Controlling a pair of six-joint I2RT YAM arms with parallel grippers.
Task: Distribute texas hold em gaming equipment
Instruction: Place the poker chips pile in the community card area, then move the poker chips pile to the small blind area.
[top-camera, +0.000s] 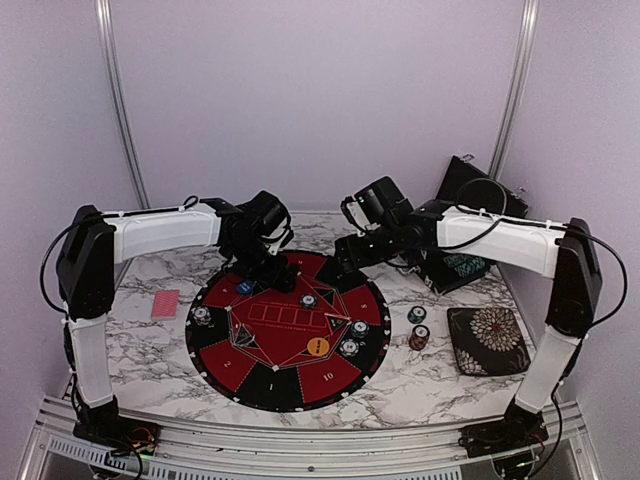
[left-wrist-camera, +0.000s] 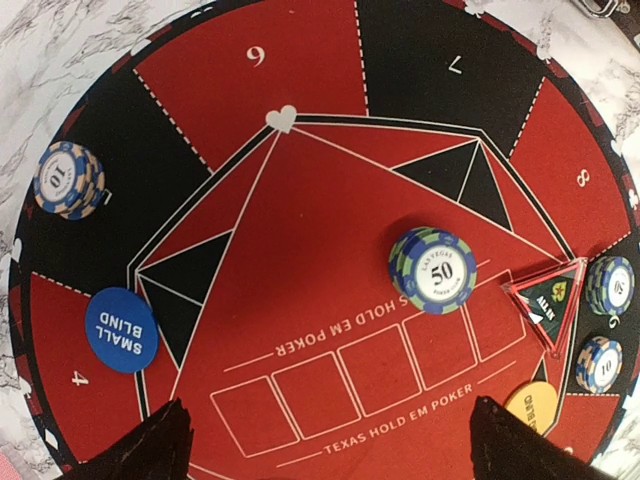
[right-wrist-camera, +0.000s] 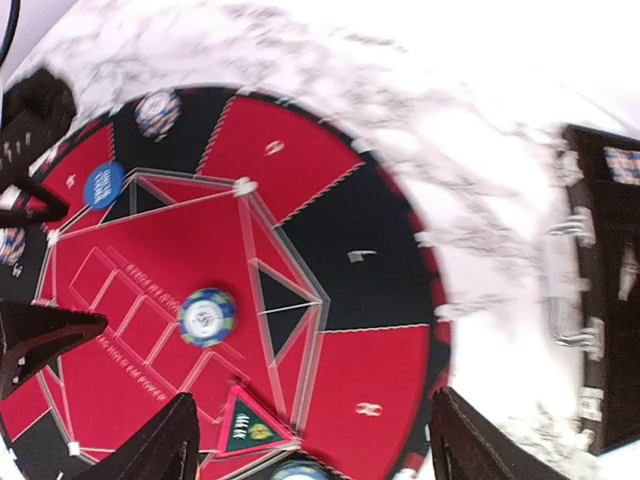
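Both arms reach inward, wrists bent down, jaws apart and empty

The left arm (top-camera: 150, 232) rises from its base, bends at the elbow and stretches right, its gripper (top-camera: 275, 272) pointing downward. In its wrist view the two dark fingertips (left-wrist-camera: 140, 445) stand wide apart with nothing between them. The right arm (top-camera: 510, 240) mirrors it, stretching left, its gripper (top-camera: 350, 250) tilted down. Its fingertips (right-wrist-camera: 160, 445) also stand apart, holding nothing.
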